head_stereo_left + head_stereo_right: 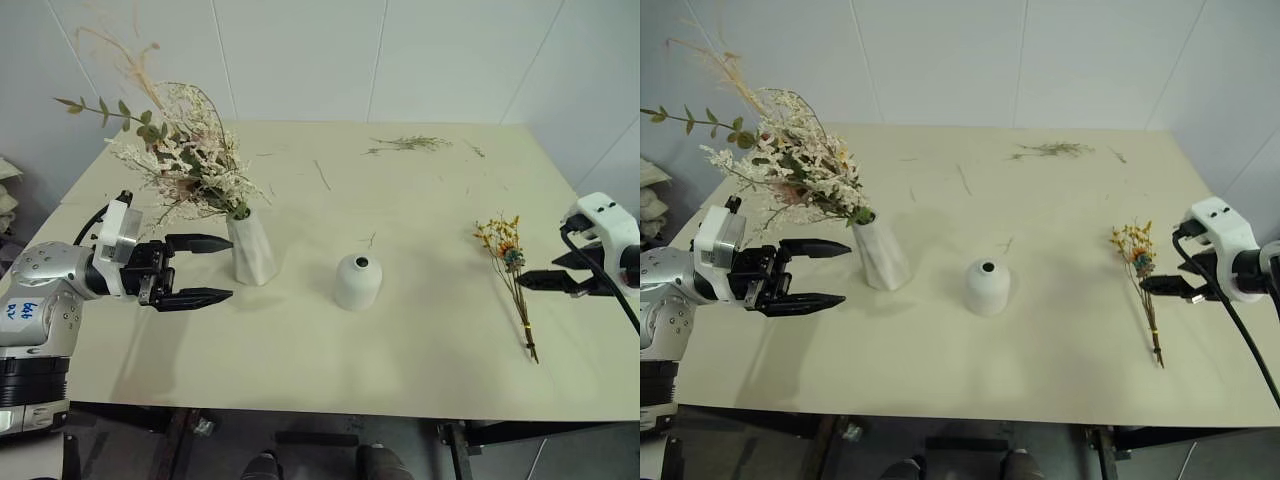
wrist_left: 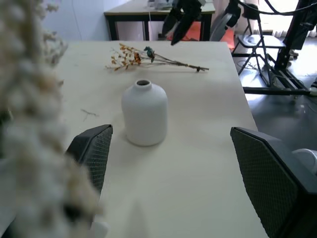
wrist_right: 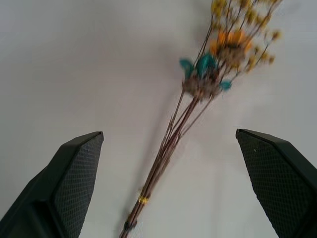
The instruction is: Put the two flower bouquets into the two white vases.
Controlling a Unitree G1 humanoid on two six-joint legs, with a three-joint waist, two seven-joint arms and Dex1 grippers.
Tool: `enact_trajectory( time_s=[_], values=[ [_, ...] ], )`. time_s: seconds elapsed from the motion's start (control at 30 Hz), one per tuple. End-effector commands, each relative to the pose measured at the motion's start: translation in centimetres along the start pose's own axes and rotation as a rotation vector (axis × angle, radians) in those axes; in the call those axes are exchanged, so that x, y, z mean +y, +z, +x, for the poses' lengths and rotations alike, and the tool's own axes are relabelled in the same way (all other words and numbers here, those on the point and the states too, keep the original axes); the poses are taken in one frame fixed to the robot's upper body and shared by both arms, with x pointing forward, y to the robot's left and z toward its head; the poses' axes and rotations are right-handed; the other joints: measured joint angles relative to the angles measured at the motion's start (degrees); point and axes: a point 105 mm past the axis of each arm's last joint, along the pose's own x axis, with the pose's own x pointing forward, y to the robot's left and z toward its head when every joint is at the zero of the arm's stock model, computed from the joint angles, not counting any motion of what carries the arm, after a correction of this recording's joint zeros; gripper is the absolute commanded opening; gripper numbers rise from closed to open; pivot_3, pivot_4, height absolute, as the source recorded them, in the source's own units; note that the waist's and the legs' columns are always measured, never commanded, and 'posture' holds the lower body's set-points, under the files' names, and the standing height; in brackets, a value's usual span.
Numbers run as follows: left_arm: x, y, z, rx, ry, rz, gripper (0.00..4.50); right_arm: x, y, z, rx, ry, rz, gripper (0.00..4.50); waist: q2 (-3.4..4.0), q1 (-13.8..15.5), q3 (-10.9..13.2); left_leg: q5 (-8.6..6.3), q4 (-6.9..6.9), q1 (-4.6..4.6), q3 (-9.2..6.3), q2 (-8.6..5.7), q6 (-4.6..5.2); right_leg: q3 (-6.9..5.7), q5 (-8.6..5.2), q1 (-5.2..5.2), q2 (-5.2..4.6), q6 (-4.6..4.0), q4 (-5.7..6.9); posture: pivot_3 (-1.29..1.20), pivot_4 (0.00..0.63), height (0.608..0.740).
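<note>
the left gripper (image 1: 210, 270) hangs low over the near left of the bench (image 1: 420, 350), its fingers (image 1: 195, 296) spread apart and empty, pointing toward the tall vase (image 1: 251, 250) just beside their tips. that vase holds the big white-pink bouquet (image 1: 185, 160), which leans out to the left. the short round vase (image 1: 357, 281) stands empty mid-bench, well apart from both grippers. the slim yellow-orange bouquet (image 1: 510, 270) lies flat on the bench at the right. the right gripper (image 3: 173, 183) hovers above its stems, fingers (image 3: 74, 183) wide apart on either side, not touching them.
</note>
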Motion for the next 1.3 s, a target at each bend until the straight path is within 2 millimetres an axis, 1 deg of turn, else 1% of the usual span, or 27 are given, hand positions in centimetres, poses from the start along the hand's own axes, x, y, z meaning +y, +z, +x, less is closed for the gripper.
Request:
enact_trajectory(
  time_s=[0.03, 0.1, 0.17, 0.23, 0.37, 0.5, 0.57, 0.63, 0.77, 0.97, 1.0, 1.07, 1.1, 1.17, 1.2, 1.23, 1.3],
  values=[
    [0.1, 1.2, -0.2, -0.036, 0.008, 0.064, 4.07, -0.5, -0.1, 0.0, 0.048, -0.033, -0.022, 4.5, 0.0, -0.1, 0.0, 0.0, 0.01, 0.0, 0.0, 0.0, 0.0, 0.0, 0.01, 0.0, 0.0, 0.01, 0.0, 0.0, 0.15, 0.74],
    [0.0, 1.2, -0.2, -0.037, 0.007, 0.068, 4.07, -0.9, -0.6, 0.8, 0.094, -0.059, -0.047, 4.5, 0.0, -0.1, 0.0, 0.0, 0.04, 0.0, 0.01, 0.0, 0.0, 0.0, 0.01, 0.0, 0.0, 0.02, 0.0, 0.0, 0.15, 0.74],
    [-0.1, 1.2, -0.2, -0.039, 0.008, 0.071, 4.07, -0.9, -0.8, 1.5, 0.114, -0.047, -0.048, 4.5, 0.0, 0.0, 0.0, 0.0, 0.04, -0.01, 0.0, 0.0, 0.0, 0.0, 0.02, 0.0, 0.0, 0.03, -0.03, 0.0, 0.15, 0.74],
    [-0.5, 1.4, -0.1, -0.042, 0.004, 0.075, 4.07, -0.9, -1.0, 2.2, 0.133, -0.03, -0.025, 4.5, 0.0, -0.2, 0.0, 0.0, 0.03, -0.02, 0.01, 0.0, 0.0, 0.0, 0.02, 0.01, 0.0, 0.03, -0.05, 0.0, 0.15, 0.74],
    [-0.8, 1.7, 0.2, -0.051, 0.009, 0.088, 4.07, -1.6, -1.8, 3.1, 0.174, -0.037, -0.018, 4.5, 0.0, -0.1, 0.0, 0.0, 0.01, -0.03, 0.0, 0.0, 0.0, 0.0, 0.02, 0.0, 0.0, 0.04, -0.07, 0.0, 0.15, 0.74],
    [-1.3, 1.7, 0.1, -0.054, 0.025, 0.092, 4.07, -2.1, -2.6, 4.5, 0.209, -0.045, 0.028, 4.5, 0.0, -0.1, 0.0, -0.01, 0.01, -0.03, 0.01, -0.01, 0.0, 0.01, 0.04, 0.01, -0.02, 0.07, -0.11, 0.0, 0.15, 0.74],
    [-1.5, 1.7, 0.0, -0.054, 0.04, 0.093, 4.12, -2.5, -3.2, 5.0, 0.236, -0.055, 0.039, 4.13, 0.0, -0.2, 0.0, -0.01, 0.01, -0.03, 0.01, -0.01, 0.01, 0.01, 0.04, 0.01, -0.01, 0.07, -0.1, 0.0, 0.15, 0.74],
    [-1.6, 1.6, -0.1, -0.053, 0.048, 0.092, 4.12, -2.7, -3.5, 5.2, 0.252, -0.05, 0.044, 3.57, 0.01, -0.2, 0.0, -0.01, 0.01, -0.02, 0.01, -0.01, 0.01, 0.01, 0.04, 0.02, -0.01, 0.07, -0.09, 0.0, 0.15, 0.74],
    [-1.7, 1.6, -0.1, -0.048, 0.055, 0.094, 4.12, -2.7, -3.6, 5.6, 0.26, -0.035, 0.037, 2.16, 0.0, -0.1, 0.0, -0.01, 0.08, -0.02, 0.01, -0.01, 0.01, 0.01, 0.05, 0.06, -0.01, 0.08, -0.11, 0.0, 0.15, 0.74],
    [-1.4, 2.0, -0.1, -0.051, 0.061, 0.103, 4.12, -1.7, -2.8, 6.6, 0.206, 0.01, 0.04, 0.19, -0.11, -0.4, -0.1, -0.01, 0.23, 0.0, 0.01, -0.01, 0.0, 0.01, 0.17, 0.14, 0.0, 0.08, -0.12, 0.0, 0.15, 0.74],
    [-1.3, 2.0, -0.1, -0.052, 0.06, 0.103, 4.12, -1.6, -2.6, 6.7, 0.189, 0.014, 0.047, 0.01, -0.13, -0.5, -0.1, -0.01, 0.27, 0.0, 0.01, -0.01, 0.0, 0.01, 0.2, 0.15, 0.01, 0.08, -0.12, 0.0, 0.15, 0.74],
    [-1.2, 2.0, -0.1, -0.054, 0.06, 0.103, 4.12, -1.4, -2.3, 6.8, 0.153, 0.024, 0.064, 0.01, -0.13, -0.7, -0.1, -0.01, 0.38, 0.0, 0.01, 0.0, 0.0, 0.01, 0.24, 0.18, 0.01, 0.09, -0.12, 0.0, 0.15, 0.74],
    [-1.1, 1.9, 0.0, -0.056, 0.061, 0.102, 4.12, -1.2, -1.8, 6.9, 0.106, 0.042, 0.068, 0.01, -0.13, -0.8, -0.1, -0.01, 0.42, 0.0, 0.02, 0.0, 0.0, 0.01, 0.26, 0.2, 0.01, 0.1, -0.12, 0.0, 0.15, 0.74],
    [-0.6, 1.6, -0.1, -0.06, 0.08, 0.101, 4.12, -0.4, 0.2, 6.8, -0.081, 0.108, 0.077, 0.01, -0.14, -0.8, -0.1, 0.0, 0.45, 0.0, 0.02, 0.0, 0.0, 0.02, 0.3, 0.21, 0.03, 0.09, -0.12, 0.0, 0.15, 0.74],
    [-0.3, 1.4, -0.1, -0.062, 0.099, 0.101, 4.12, 0.4, 1.7, 6.4, -0.218, 0.154, 0.049, 0.01, -0.14, -0.8, -0.1, 0.0, 0.45, 0.01, 0.02, 0.02, 0.01, 0.02, 0.3, 0.22, 0.04, 0.1, -0.1, 0.0, 0.15, 0.74],
    [-0.1, 1.3, -0.3, -0.063, 0.111, 0.101, 4.12, 0.9, 2.6, 5.9, -0.309, 0.178, 0.027, 0.01, -0.14, -0.8, -0.1, 0.01, 0.45, 0.02, 0.03, 0.03, 0.02, 0.03, 0.32, 0.22, 0.06, 0.11, -0.07, 0.0, 0.15, 0.74],
    [0.3, 1.1, -0.6, -0.064, 0.138, 0.103, 4.12, 2.9, 4.9, 4.4, -0.556, 0.253, -0.059, 0.01, -0.11, -0.8, -0.1, 0.02, 0.44, 0.02, 0.02, 0.03, 0.02, 0.04, 0.32, 0.19, 0.07, 0.12, 0.0, 0.0, 0.15, 0.74]
  ],
)
